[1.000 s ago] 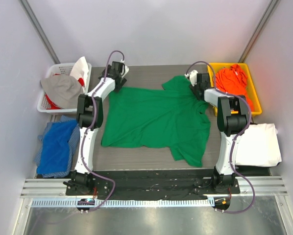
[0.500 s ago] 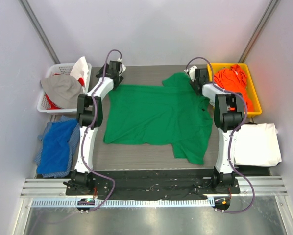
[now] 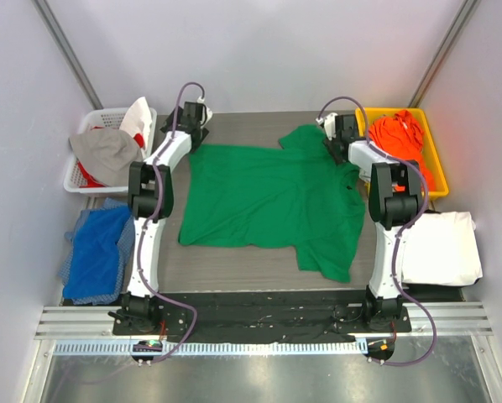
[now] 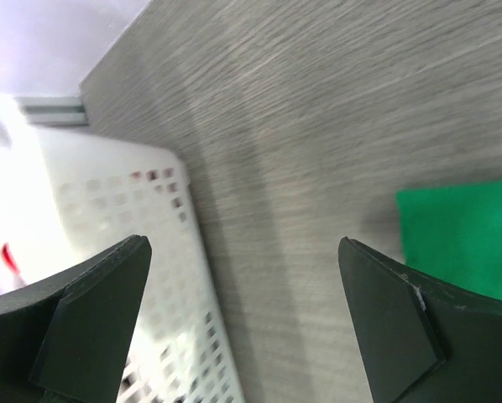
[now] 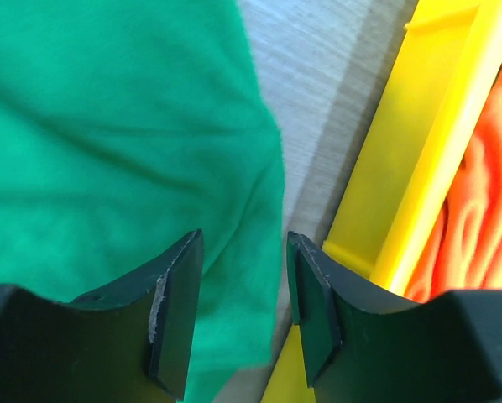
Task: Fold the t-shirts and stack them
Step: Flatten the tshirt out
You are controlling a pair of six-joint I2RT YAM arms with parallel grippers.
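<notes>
The green t-shirt (image 3: 268, 201) lies spread mid-table. At its far edge, the left gripper (image 4: 243, 277) is wide open beside the corner and the right gripper (image 5: 241, 277) is slightly parted over the cloth edge — both empty. A shallow pinch may slip — or hit the yellow bin (image 5: 419, 168).

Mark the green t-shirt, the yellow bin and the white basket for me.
green t-shirt (image 3: 268, 197): top external view, middle of its body.
yellow bin (image 5: 394, 168): right wrist view, on its side wall.
white basket (image 4: 125, 218): left wrist view, on its perforated wall.
</notes>
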